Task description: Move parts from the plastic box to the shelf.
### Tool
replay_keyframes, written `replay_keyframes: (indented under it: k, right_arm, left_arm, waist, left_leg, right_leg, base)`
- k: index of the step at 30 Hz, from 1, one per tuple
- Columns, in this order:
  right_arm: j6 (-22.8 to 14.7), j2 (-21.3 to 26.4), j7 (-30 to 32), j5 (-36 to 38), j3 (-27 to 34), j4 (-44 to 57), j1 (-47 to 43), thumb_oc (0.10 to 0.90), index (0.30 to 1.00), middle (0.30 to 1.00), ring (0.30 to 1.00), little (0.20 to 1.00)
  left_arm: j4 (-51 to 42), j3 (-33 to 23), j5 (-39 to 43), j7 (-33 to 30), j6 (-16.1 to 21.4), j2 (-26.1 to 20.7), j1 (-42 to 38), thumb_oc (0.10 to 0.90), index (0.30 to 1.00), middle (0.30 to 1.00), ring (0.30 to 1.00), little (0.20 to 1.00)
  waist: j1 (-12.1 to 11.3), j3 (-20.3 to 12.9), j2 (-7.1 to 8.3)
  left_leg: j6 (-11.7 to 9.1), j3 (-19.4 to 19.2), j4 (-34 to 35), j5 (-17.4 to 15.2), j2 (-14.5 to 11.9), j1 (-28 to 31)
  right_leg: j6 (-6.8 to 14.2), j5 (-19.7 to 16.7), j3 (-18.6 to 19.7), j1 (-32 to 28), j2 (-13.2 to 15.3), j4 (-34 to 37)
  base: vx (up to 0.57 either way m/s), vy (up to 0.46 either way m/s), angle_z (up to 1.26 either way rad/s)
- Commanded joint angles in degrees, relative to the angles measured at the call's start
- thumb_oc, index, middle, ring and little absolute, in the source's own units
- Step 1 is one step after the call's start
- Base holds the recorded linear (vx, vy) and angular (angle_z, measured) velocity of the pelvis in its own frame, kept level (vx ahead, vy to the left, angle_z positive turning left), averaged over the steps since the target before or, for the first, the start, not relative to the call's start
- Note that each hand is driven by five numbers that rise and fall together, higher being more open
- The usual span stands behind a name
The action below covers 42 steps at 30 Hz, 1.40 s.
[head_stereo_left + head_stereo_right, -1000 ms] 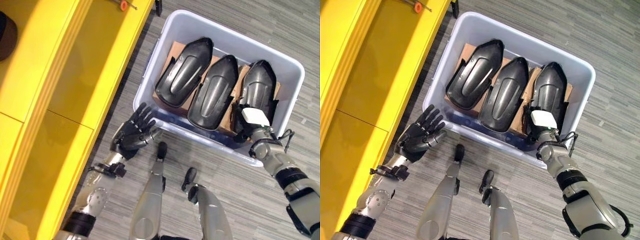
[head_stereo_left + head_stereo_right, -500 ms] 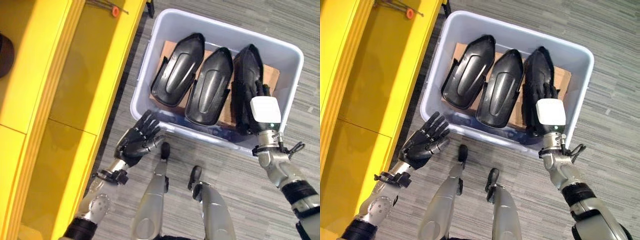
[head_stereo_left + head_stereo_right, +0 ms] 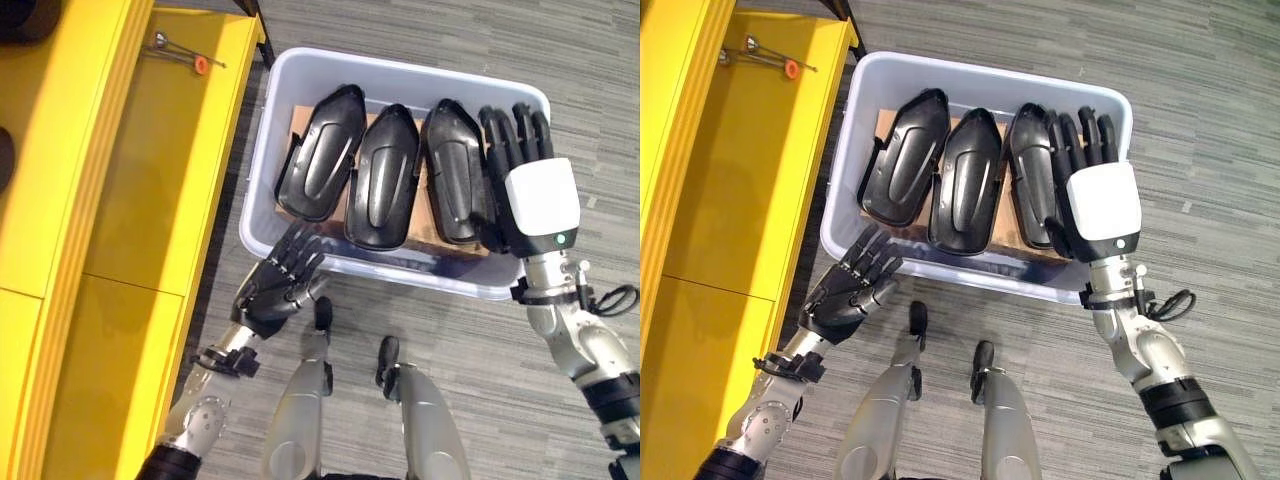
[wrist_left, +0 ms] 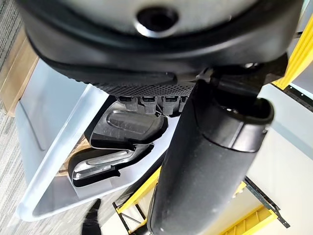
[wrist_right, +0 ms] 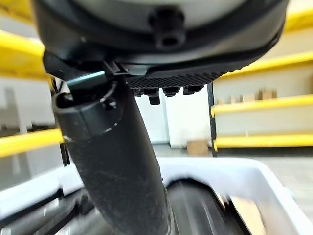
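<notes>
**Fingers spread on both hands, parts lie in the box**

Fingers of both hands are straight and spread wide, and they hold nothing.

On the far left stands the yellow shelf (image 3: 120,190). A small tool with an orange tip (image 3: 199,64) lies on its lower board.

The left hand (image 3: 275,290) is low, just beside the near wall of the box (image 3: 395,268), with the palm open. I cannot tell if its fingertips touch the wall.

Then comes the white plastic box on the grey floor (image 3: 420,30). Inside it three black parts lie side by side on a piece of cardboard (image 3: 425,225): the left part (image 3: 320,165), the middle part (image 3: 382,175) and the right part (image 3: 452,170).

The right hand (image 3: 520,170) is above the right side of the box, beside the right part, with its back up.
</notes>
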State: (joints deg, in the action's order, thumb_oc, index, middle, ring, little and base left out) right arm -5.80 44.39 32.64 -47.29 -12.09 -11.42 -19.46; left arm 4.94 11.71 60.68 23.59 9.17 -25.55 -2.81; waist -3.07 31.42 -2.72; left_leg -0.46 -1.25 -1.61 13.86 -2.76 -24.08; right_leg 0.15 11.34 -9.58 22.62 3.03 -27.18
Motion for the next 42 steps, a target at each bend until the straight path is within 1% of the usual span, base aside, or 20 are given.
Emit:
replay_keyframes:
  k: [1, 3, 4, 5, 7, 9, 10, 11, 15, 21, 25, 31, 34, 37, 38, 39, 40, 41, 42]
  right_arm:
    - [-0.5, 6.8, -0.4, 1.3, 1.7, 0.7, -6.6, 0.9, 1.0, 1.0, 1.0, 1.0]
    - [-1.2, 7.5, -2.0, 2.9, 0.3, -1.1, -7.7, 0.9, 1.0, 1.0, 1.0, 1.0]
    - [-1.3, 8.4, -5.1, 3.2, -1.3, -2.6, -8.8, 0.9, 1.0, 1.0, 1.0, 1.0]
    - [-0.8, 8.5, -6.2, 3.0, -2.0, -2.9, -8.8, 0.9, 1.0, 1.0, 1.0, 1.0]
    - [-0.4, 8.7, -7.2, 3.1, -3.1, -3.9, -9.0, 0.9, 1.0, 1.0, 1.0, 1.0]
    - [-0.4, 9.1, -8.3, 4.3, -5.5, -7.1, -10.5, 0.9, 1.0, 1.0, 1.0, 1.0]
    - [-0.4, 9.1, -8.3, 4.3, -5.5, -7.2, -10.6, 0.9, 1.0, 1.0, 1.0, 1.0]
    - [-0.4, 9.6, -9.0, 4.6, -7.1, -9.2, -12.2, 0.9, 1.0, 1.0, 1.0, 1.0]
    - [0.6, 9.7, -10.0, 5.9, -10.0, -13.3, -15.7, 0.9, 1.0, 1.0, 1.0, 1.0]
    - [1.3, 8.8, -11.8, 6.8, -11.6, -16.3, -17.2, 0.9, 1.0, 1.0, 1.0, 1.0]
    - [2.3, 7.5, -10.9, 8.8, -12.7, -20.8, -18.0, 0.9, 1.0, 1.0, 1.0, 1.0]
    - [3.8, 5.5, -10.1, 9.5, -13.9, -25.4, -19.2, 0.9, 1.0, 1.0, 1.0, 1.0]
    - [3.6, 4.6, -10.6, 10.4, -14.4, -27.7, -19.7, 0.9, 1.0, 1.0, 1.0, 1.0]
    - [4.2, 3.7, -10.3, 10.8, -15.4, -29.9, -20.7, 0.9, 1.0, 1.0, 1.0, 1.0]
    - [4.6, 3.5, -10.1, 11.6, -15.9, -30.9, -21.2, 0.9, 1.0, 1.0, 1.0, 1.0]
    - [6.0, 2.5, -9.5, 14.1, -16.6, -33.5, -22.3, 0.9, 1.0, 1.0, 1.0, 1.0]
    - [5.6, 1.5, -9.1, 14.5, -16.6, -35.7, -22.9, 0.9, 1.0, 1.0, 1.0, 1.0]
    - [5.0, 1.3, -8.7, 13.9, -16.5, -36.1, -23.0, 0.9, 1.0, 1.0, 1.0, 1.0]
    - [3.7, 1.0, -6.9, 13.0, -16.8, -37.4, -23.0, 0.9, 1.0, 1.0, 1.0, 1.0]
  left_arm:
    - [-5.7, 0.7, 3.0, 4.1, 5.0, 1.5, -0.8, 0.9, 1.0, 1.0, 1.0, 1.0]
    - [-5.4, 0.6, 2.8, 4.0, 5.0, 1.3, -1.0, 0.9, 1.0, 1.0, 1.0, 1.0]
    - [-4.6, 0.4, 3.3, 4.2, 4.9, 0.9, -1.4, 0.9, 1.0, 1.0, 1.0, 1.0]
    - [-4.5, 0.3, 3.1, 4.2, 4.8, 0.8, -1.4, 0.9, 1.0, 1.0, 1.0, 1.0]
    - [-4.6, 0.2, 3.0, 4.2, 4.4, 0.7, -1.4, 0.9, 1.0, 1.0, 1.0, 1.0]
    - [-4.7, 0.4, 2.7, 4.2, 3.9, 0.4, -1.7, 0.9, 1.0, 1.0, 1.0, 1.0]
    - [-4.7, 0.3, 2.7, 4.2, 3.9, 0.4, -1.7, 0.9, 1.0, 1.0, 1.0, 1.0]
    - [-4.5, 0.4, 2.5, 4.1, 3.6, 0.2, -2.1, 0.9, 1.0, 1.0, 1.0, 1.0]
    - [-4.2, 0.6, 2.0, 4.3, 2.8, -0.2, -2.5, 0.9, 1.0, 1.0, 1.0, 1.0]
    - [-3.9, 0.4, 1.6, 4.3, 2.3, -0.2, -2.4, 0.9, 1.0, 1.0, 1.0, 1.0]
    - [-4.0, 0.4, 1.0, 4.0, 1.4, -0.3, -2.8, 0.9, 1.0, 1.0, 1.0, 1.0]
    - [-3.2, -0.1, 0.9, 3.8, 2.3, -0.5, -3.0, 0.9, 1.0, 1.0, 1.0, 1.0]
    - [-3.3, -0.1, 0.3, 3.4, 2.1, -0.5, -3.2, 0.9, 1.0, 1.0, 1.0, 1.0]
    - [-3.3, -0.3, 0.2, 3.4, 1.2, -0.7, -3.4, 0.9, 1.0, 1.0, 1.0, 1.0]
    - [-3.1, -0.1, 0.1, 3.5, 0.7, -0.7, -3.6, 0.9, 1.0, 1.0, 1.0, 1.0]
    - [-2.6, 0.4, -0.5, 4.1, -0.4, -0.8, -3.9, 0.9, 1.0, 1.0, 1.0, 1.0]
    - [-2.8, 0.9, -1.6, 4.7, -0.2, -1.0, -3.7, 0.9, 1.0, 1.0, 1.0, 1.0]
    - [-2.8, 1.0, -1.7, 4.7, -0.2, -1.1, -3.6, 0.9, 1.0, 1.0, 1.0, 1.0]
    - [-2.8, 1.2, -1.6, 4.8, 0.0, -1.2, -3.3, 0.9, 1.0, 1.0, 1.0, 1.0]
  waist:
    - [0.9, -1.6, -0.16]
    - [0.7, -1.6, -0.15]
    - [0.6, -1.6, -0.09]
    - [0.5, -1.6, -0.09]
    - [0.3, -1.6, -0.06]
    - [-0.3, -1.6, -0.08]
    - [-0.3, -1.6, -0.07]
    - [-0.7, -1.6, -0.08]
    - [-1.7, -1.6, -0.17]
    - [-2.2, -1.6, -0.4]
    - [-2.7, -1.6, -0.75]
    - [-3.1, -1.6, -1.38]
    - [-3.3, -1.6, -1.87]
    - [-3.8, -1.6, -2.42]
    - [-4.0, -1.6, -2.56]
    - [-4.4, -1.6, -2.98]
    - [-4.7, -1.6, -3.59]
    - [-4.8, -1.6, -3.74]
    - [-5.0, -1.6, -4.19]
  left_leg:
    - [-1.9, 0.5, -1.5, -8.9, -0.3, 2.0]
    - [-1.9, 0.5, -1.7, -8.9, -0.4, 1.7]
    - [-2.0, 0.5, -1.8, -8.8, -0.5, 1.5]
    - [-2.0, 0.5, -1.9, -8.8, -0.6, 1.4]
    - [-2.0, 0.6, -1.9, -8.7, -0.7, 1.2]
    - [-2.0, 0.7, -1.9, -8.7, -0.7, 0.9]
    - [-2.0, 0.7, -2.0, -8.7, -0.7, 0.9]
    - [-2.1, 0.9, -2.1, -8.5, -0.7, 0.3]
    - [-2.2, 1.3, -2.3, -8.2, -1.0, -0.8]
    - [-2.4, 1.4, -2.5, -8.0, -1.2, -1.8]
    - [-2.4, 1.7, -3.0, -7.8, -1.2, -3.3]
    - [-2.4, 1.9, -3.7, -7.8, -0.8, -4.8]
    - [-2.4, 2.1, -4.1, -7.7, -0.7, -5.7]
    - [-2.2, 2.2, -4.4, -7.7, -0.5, -7.1]
    - [-2.2, 2.3, -4.5, -7.7, -0.4, -7.6]
    - [-2.1, 2.5, -5.1, -7.6, -0.2, -9.1]
    - [-2.1, 2.7, -5.4, -7.5, 0.0, -10.4]
    - [-2.1, 2.7, -5.5, -7.5, 0.0, -10.6]
    - [-2.2, 2.9, -5.7, -7.4, 0.3, -11.3]
  right_leg:
    - [-2.0, 1.9, -0.3, -3.1, -3.7, 2.6]
    - [-2.0, 2.1, -0.4, -2.7, -3.8, 2.1]
    - [-2.1, 2.3, -0.7, -2.3, -3.8, 1.4]
    - [-2.1, 2.4, -0.8, -2.2, -3.7, 1.2]
    - [-2.1, 2.5, -0.9, -2.1, -3.7, 1.0]
    - [-2.2, 2.7, -1.3, -1.7, -3.7, 0.6]
    - [-2.2, 2.7, -1.3, -1.7, -3.7, 0.5]
    - [-2.2, 2.9, -1.6, -1.1, -3.8, 0.0]
    - [-2.4, 3.3, -2.0, -0.1, -3.9, -1.1]
    - [-2.6, 3.8, -2.3, 1.1, -4.2, -2.5]
    - [-2.7, 4.1, -2.7, 2.6, -4.1, -3.7]
    - [-2.8, 5.0, -2.9, 4.4, -3.8, -5.6]
    - [-2.9, 5.3, -2.9, 5.3, -3.8, -6.6]
    - [-3.0, 5.8, -3.0, 7.3, -3.7, -8.4]
    - [-3.0, 6.0, -3.0, 7.9, -3.6, -8.8]
    - [-3.1, 6.3, -3.2, 9.5, -3.5, -10.3]
    - [-3.2, 6.7, -3.3, 11.0, -3.5, -11.5]
    - [-3.3, 6.8, -3.3, 11.3, -3.5, -11.8]
    - [-3.4, 7.0, -3.4, 11.9, -3.4, -12.3]
  base:
    - [0.01, -0.033, -0.01]
    - [0.0, -0.037, 0.01]
    - [0.0, -0.038, 0.02]
    - [0.0, -0.039, 0.0]
    - [0.0, -0.018, 0.0]
    - [0.0, -0.056, 0.02]
    - [-0.01, -0.078, 0.09]
    - [-0.01, -0.054, 0.11]
    - [0.0, -0.07, 0.07]
    - [0.01, -0.041, 0.03]
    - [0.0, -0.05, 0.01]
    - [0.01, -0.033, 0.02]
    - [0.01, -0.026, 0.01]
    - [0.0, -0.057, 0.03]
    - [-0.01, -0.085, 0.07]
    - [-0.02, -0.088, 0.06]
    - [-0.02, -0.07, 0.05]
    - [0.0, 0.0, 0.0]
    - [0.0, 0.0, 0.0]
